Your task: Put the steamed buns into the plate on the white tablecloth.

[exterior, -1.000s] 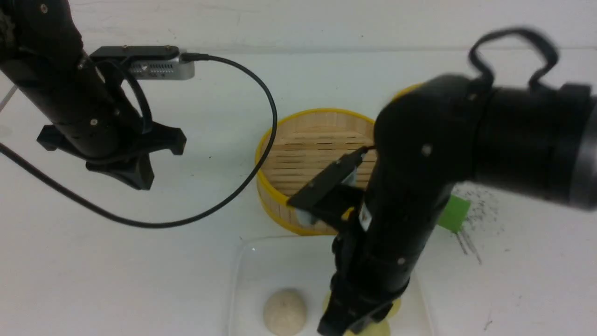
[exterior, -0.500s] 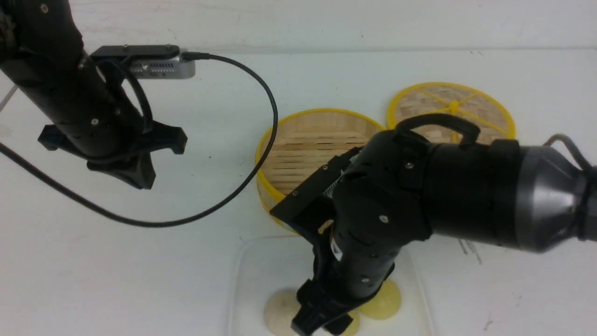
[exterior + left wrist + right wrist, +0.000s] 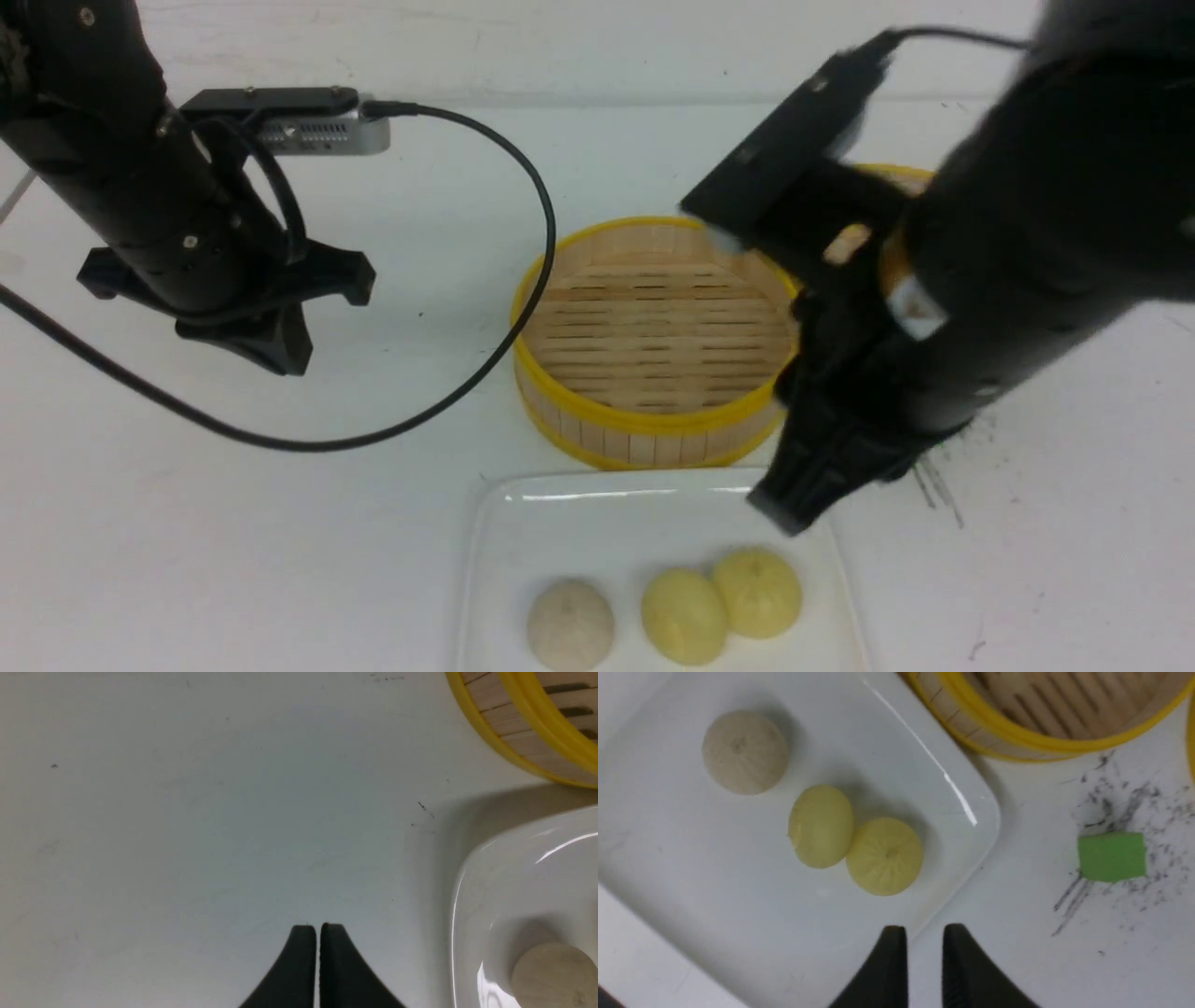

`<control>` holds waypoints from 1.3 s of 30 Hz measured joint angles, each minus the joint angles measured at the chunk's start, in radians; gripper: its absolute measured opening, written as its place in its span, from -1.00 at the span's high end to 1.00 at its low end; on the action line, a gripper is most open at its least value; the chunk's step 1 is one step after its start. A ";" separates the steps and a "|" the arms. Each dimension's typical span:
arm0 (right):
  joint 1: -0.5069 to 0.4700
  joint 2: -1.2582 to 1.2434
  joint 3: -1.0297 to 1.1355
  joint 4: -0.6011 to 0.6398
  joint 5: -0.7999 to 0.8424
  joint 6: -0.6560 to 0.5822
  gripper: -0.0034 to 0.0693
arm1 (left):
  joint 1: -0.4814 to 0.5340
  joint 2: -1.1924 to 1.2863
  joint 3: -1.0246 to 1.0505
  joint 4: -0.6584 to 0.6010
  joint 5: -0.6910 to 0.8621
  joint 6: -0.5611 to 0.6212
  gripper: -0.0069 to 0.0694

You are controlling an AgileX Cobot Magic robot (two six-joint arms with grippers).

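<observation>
- All three steamed buns lie in the plate [image 3: 597,513], a glossy white rounded-square dish on the white tablecloth [image 3: 187,541].
- The beige-white bun [image 3: 570,623] sits alone on the robot's left side of the plate. The two yellow buns [image 3: 684,616] lie to its right and press against each other, the right-hand one [image 3: 758,592] a little farther from the robot.
- From the right wrist the pleats on the beige-white bun [image 3: 745,751] and on the farther yellow one [image 3: 885,855] show clearly, tops up.
- The right claw [image 3: 924,928] hangs over the plate's far right corner, clear of the buns. Its fingers are drawn almost together with only a slim gap, and nothing is gripped between them.
- The left claw [image 3: 317,926] hovers over bare cloth well off to the left. Its fingers are closed to a hairline slit and it carries nothing.
- The steamer basket [image 3: 653,439], yellow-rimmed with bamboo slats, stands just beyond the plate with no bun in it. The two are close, but I cannot tell whether they touch.
- A sliver of the yellow-rimmed lid [image 3: 892,171] peeks out behind the right arm.
- A green cube [image 3: 1112,856] rests on the cloth to the right of the plate, among dark scribbled smudges [image 3: 1125,798].
- A black cable [image 3: 523,187] loops from the left arm across the cloth in front of the basket.
</observation>
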 joint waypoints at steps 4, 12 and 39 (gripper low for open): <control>0.000 -0.180 -0.001 0.019 0.011 0.010 0.95 | 0.000 0.000 0.000 0.000 0.000 0.000 0.70; 0.000 -0.576 0.123 0.024 0.006 0.084 0.95 | 0.000 0.000 0.000 0.000 -0.008 0.000 0.68; 0.000 -0.987 0.916 -0.064 -0.926 0.099 0.92 | 0.000 0.000 0.000 -0.014 -0.032 0.000 0.63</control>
